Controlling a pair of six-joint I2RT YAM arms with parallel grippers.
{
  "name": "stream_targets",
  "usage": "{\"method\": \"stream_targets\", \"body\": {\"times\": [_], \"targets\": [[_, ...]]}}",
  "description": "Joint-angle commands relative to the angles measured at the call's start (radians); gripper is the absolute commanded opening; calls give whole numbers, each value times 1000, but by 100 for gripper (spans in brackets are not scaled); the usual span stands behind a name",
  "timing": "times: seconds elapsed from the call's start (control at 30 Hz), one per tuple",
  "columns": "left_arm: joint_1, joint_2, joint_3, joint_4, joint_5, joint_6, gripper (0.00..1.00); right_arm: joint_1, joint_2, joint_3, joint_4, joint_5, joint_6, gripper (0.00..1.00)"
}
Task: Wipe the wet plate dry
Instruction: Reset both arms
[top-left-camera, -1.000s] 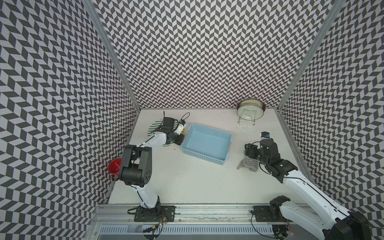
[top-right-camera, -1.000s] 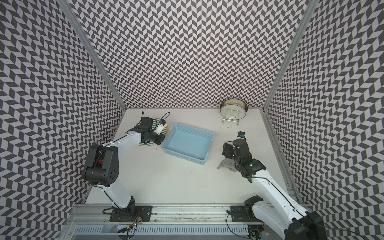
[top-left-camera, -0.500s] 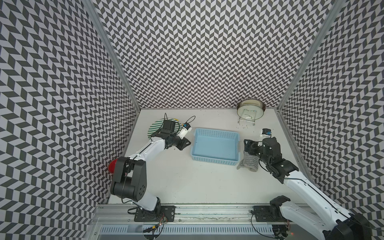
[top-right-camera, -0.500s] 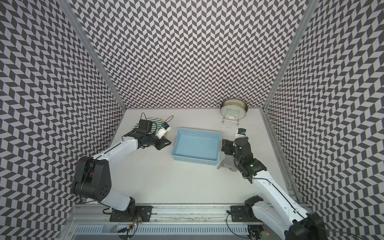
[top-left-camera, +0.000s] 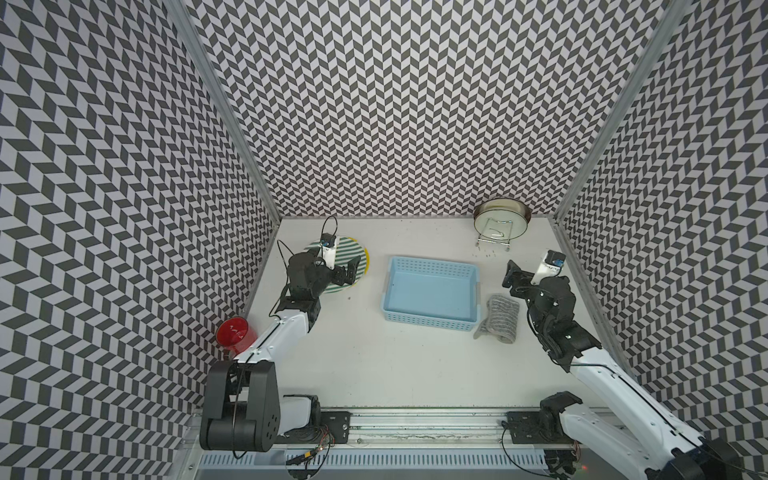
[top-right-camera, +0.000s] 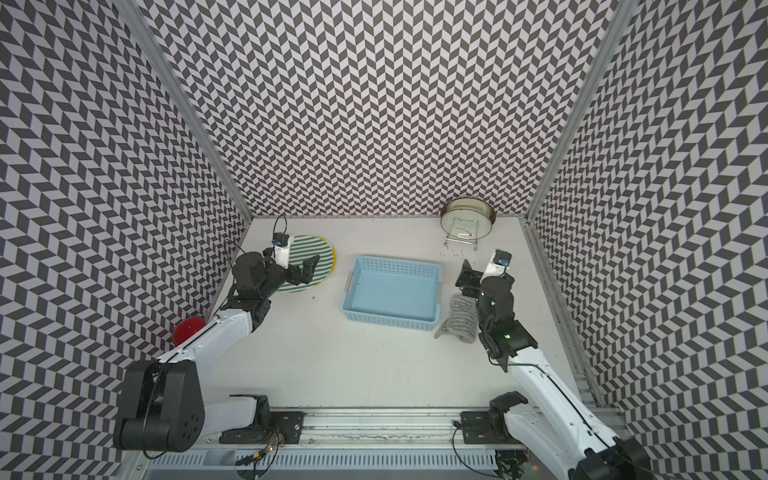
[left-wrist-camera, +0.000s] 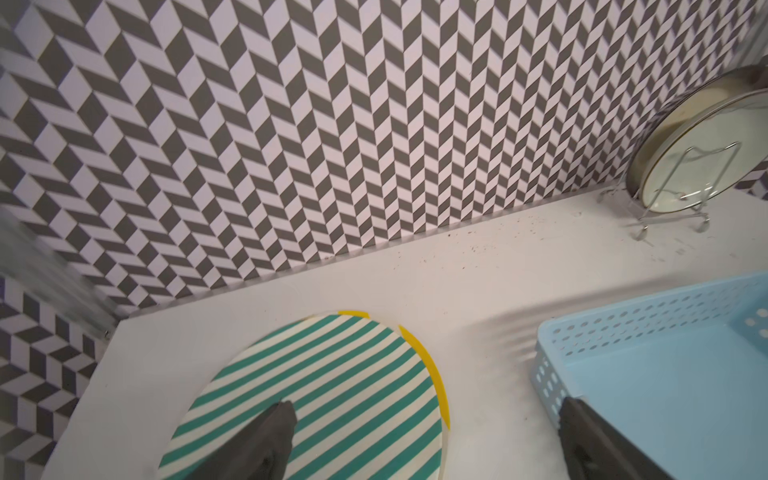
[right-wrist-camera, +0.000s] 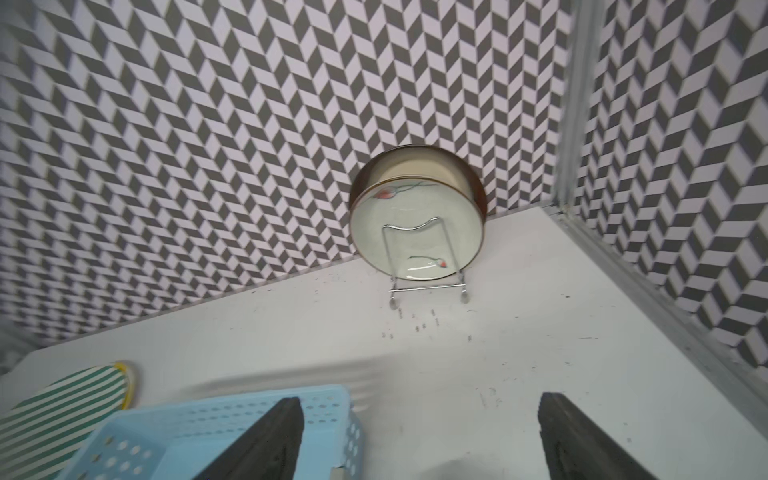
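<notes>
A green-striped plate (top-left-camera: 353, 250) (top-right-camera: 324, 253) (left-wrist-camera: 332, 374) lies flat at the back left, with a yellow rim (left-wrist-camera: 432, 374) showing from under it. My left gripper (top-left-camera: 351, 272) (top-right-camera: 309, 270) (left-wrist-camera: 430, 403) hovers open over that plate's near edge and holds nothing. A grey towel (top-left-camera: 500, 318) (top-right-camera: 461, 318) lies crumpled to the right of the basket. Just behind the towel, my right gripper (top-left-camera: 511, 280) (top-right-camera: 467, 278) (right-wrist-camera: 419, 399) is open and empty. A pale ceramic plate (top-left-camera: 500, 216) (right-wrist-camera: 415, 232) leans in a wire stand at the back right.
A light blue basket (top-left-camera: 432, 264) (top-right-camera: 395, 264) (left-wrist-camera: 623, 332) (right-wrist-camera: 249, 399) sits mid-table between the two arms. A red cup (top-left-camera: 235, 334) (top-right-camera: 187, 328) stands by the left wall. Walls close in the left, back and right sides.
The basket swung square and slid to the right. My left gripper let go of its edge, opened and drew back over the striped plate. My right gripper opened wider and lifted off the towel.
</notes>
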Motion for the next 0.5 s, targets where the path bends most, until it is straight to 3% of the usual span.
{"method": "stream_targets", "body": {"times": [0.0,0.13,0.23,0.47], "targets": [[1,47,-112,362,-106,-13,100,-22,-13,-72,205,130,-90,94],[14,64,-151,350,-100,7,100,-23,18,-66,198,121,-124,100],[21,23,-261,473,-123,-6,100,-25,46,-81,217,129,-137,100],[29,158,-389,815,-162,-42,100,-38,215,-262,701,52,-244,100]]}}
